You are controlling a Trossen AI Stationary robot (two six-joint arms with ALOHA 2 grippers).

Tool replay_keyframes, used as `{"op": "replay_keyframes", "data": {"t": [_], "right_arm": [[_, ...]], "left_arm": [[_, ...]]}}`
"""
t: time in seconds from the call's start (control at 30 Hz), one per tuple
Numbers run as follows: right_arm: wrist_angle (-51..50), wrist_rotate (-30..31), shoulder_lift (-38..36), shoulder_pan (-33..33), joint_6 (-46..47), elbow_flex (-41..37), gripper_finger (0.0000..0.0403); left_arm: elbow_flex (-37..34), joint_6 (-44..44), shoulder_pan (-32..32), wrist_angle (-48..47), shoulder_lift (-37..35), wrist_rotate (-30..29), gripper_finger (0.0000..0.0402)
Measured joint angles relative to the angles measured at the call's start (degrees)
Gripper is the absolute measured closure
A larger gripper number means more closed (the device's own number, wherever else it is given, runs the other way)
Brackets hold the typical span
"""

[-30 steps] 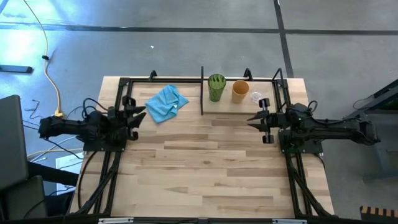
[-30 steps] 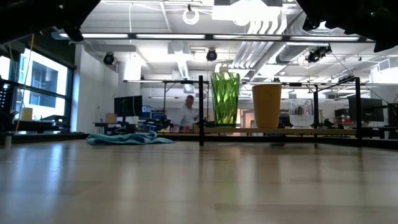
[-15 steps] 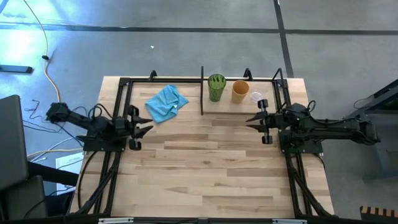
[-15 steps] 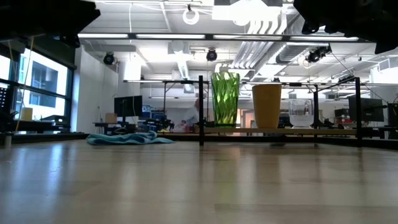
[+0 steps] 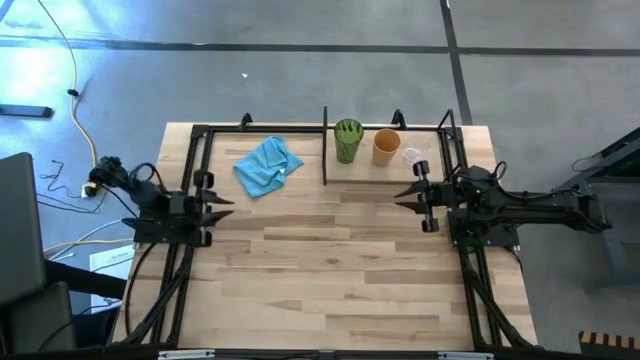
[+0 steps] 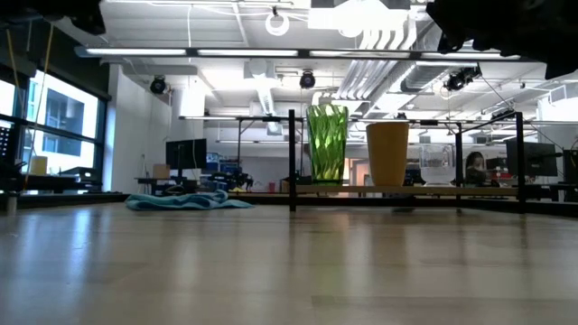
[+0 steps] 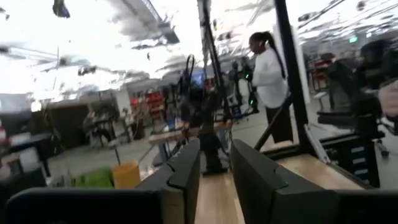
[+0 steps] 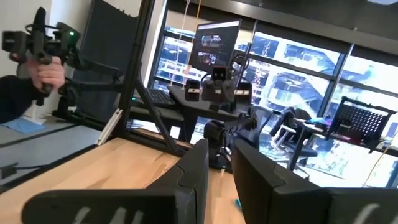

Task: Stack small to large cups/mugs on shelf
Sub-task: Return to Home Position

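Cups are the subject, set farthest back, so read from the near edge of the desk (image 5: 330, 290) outward. Halfway back, the left gripper (image 5: 224, 208) sits by the left edge and the right gripper (image 5: 402, 195) by the right edge. Both point inward, each with fingers a little parted and holding nothing. Beyond the left gripper, a blue cloth (image 5: 268, 165) lies crumpled toward the far left corner. Along the far edge, right of a black upright divider (image 5: 325, 150), the shelf (image 6: 492, 190) carries three cups in a row, upright and apart. The green cup (image 5: 348, 140) is just beside the divider, the orange cup (image 5: 386, 146) is in the middle, and the clear glass (image 5: 411, 155) is nearest the far right corner. They stand side by side, largest to smallest, not nested.

The job in hand looks like stacking the cups on the shelf. To do it well, the right arm, the one nearer the glass, should reach to the shelf and set the smaller cups into the larger.

Only the overhead view shows both arms whole. Only the low view shows the cups' heights stepping down. The left wrist view adds a person (image 7: 270, 74) standing in the room, and the right wrist view adds a hand (image 8: 48, 73) gripping a dark handle
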Motion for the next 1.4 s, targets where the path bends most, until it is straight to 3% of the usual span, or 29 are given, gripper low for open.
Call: {"op": "replay_keyframes", "data": {"t": [0.17,0.27,0.67,0.87,1.07,1.4], "right_arm": [[-0.7,-0.3,0.0,0.1,1.9,0.0,0.0338],[-0.5,-0.4,0.1,0.1,2.3,0.0,0.0338],[-1.7,-0.3,-0.2,2.1,2.5,0.0,0.0338],[-1.7,0.2,-0.2,3.2,2.2,0.0,0.0338],[-1.6,0.7,-0.2,4.3,2.5,0.0,0.0338],[-1.6,3.7,-0.2,6.5,2.5,0.0,0.0338]], "left_arm": [[0.7,2.2,-0.6,-5.6,-6.7,4.1,0.0341],[0.1,3.2,-0.6,-5.0,-6.3,6.7,0.0348],[0.3,13.8,-0.4,5.0,-6.3,7.7,0.0363],[-0.5,9.2,-0.4,4.0,-6.3,12.2,0.0367],[-8.7,5.5,-0.4,13.2,-6.3,11.7,0.0367],[-8.9,-6.2,-0.4,7.9,-6.3,13.9,0.0367]]}}
